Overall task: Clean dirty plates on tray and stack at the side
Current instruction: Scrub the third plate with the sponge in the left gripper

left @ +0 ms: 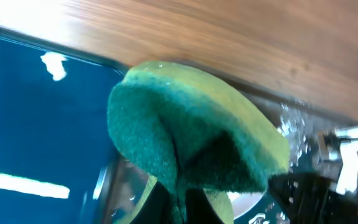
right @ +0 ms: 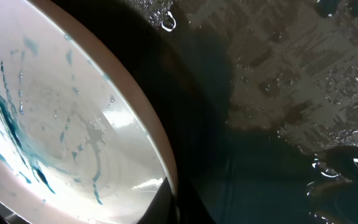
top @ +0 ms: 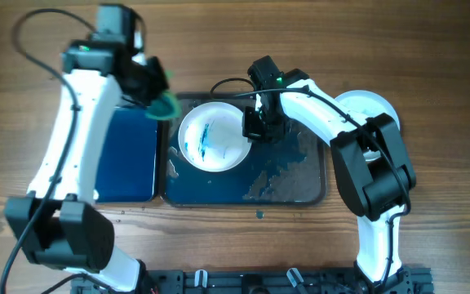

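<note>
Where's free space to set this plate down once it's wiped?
Bare table in front of the tray and blue tray, and right of the side plate. Crowded around the plate: sponge left, right gripper right.

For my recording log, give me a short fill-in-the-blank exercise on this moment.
The left fingers hold a green ____. The plate on the tray carries ____ smears. The right fingers pinch that plate's ____.
Missing: sponge; blue; rim.
</note>
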